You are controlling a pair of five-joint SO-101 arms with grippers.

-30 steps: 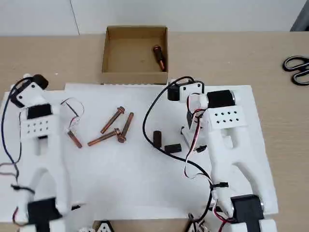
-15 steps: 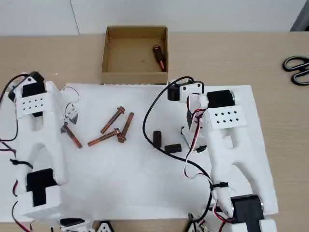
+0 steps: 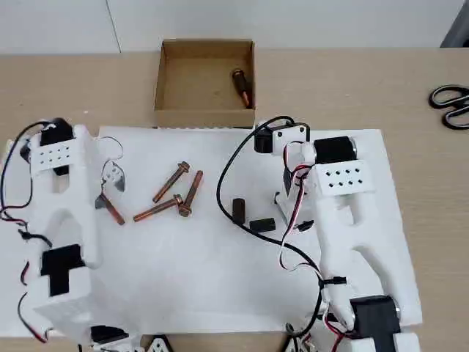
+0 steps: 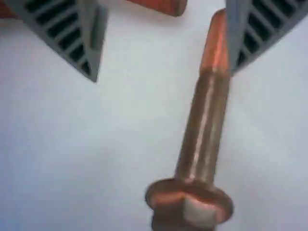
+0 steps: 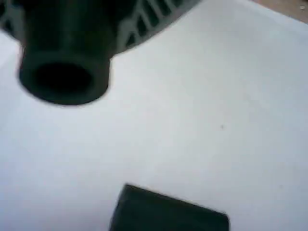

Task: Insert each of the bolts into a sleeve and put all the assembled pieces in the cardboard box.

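Now the left end effector [image 4: 161,72] hangs wide open over the white foam board [image 3: 220,279], a copper-coloured flanged bolt [image 4: 202,134] lying below its fingers. The right end effector [image 5: 82,29] clamps a black cylindrical sleeve [image 5: 62,72] just above the board. The brown cardboard box [image 3: 157,81] holds one assembled piece [image 3: 242,86].

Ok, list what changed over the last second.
The left arm shifted toward the table's far side; the left gripper now hangs open near the head end of the leftmost bolt, not gripping it. The right arm, other three bolts, two sleeves and cardboard box stayed put.
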